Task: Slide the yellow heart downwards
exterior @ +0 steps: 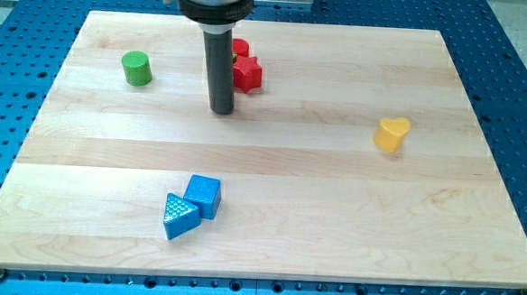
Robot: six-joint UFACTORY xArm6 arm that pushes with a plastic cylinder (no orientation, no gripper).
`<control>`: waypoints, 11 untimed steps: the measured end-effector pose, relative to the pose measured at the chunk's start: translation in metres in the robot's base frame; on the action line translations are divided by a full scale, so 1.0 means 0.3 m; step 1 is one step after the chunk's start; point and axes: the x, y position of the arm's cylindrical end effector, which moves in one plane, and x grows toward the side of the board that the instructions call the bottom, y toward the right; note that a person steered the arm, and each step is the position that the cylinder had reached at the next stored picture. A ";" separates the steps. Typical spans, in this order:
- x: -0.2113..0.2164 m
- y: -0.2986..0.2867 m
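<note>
1. My tip (222,111) rests on the wooden board (267,247), in its upper half and left of the middle. There is no claw on this rig, only the plain dark rod, so there is nothing to be wide, narrow or holding.
2. The yellow heart (392,134) lies well apart from my tip, off to the view's right and a shade lower. Nothing touches it.
3. Two red blocks sit just right of the rod. The red star-shaped block (247,73) is near my tip, slightly above it. The other red block (240,48) is behind it, partly hidden, so I cannot tell its shape.
4. The green cylinder (137,69) stands to the left of my tip and a little above.
5. Well below my tip, the blue cube (203,195) and the blue triangle (178,217) lie touching each other.
</note>
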 end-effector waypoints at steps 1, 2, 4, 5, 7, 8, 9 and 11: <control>0.131 0.038; 0.168 0.313; -0.094 0.954; 0.061 0.942; 0.223 0.487; 0.211 0.724; 0.303 0.772; 0.313 0.156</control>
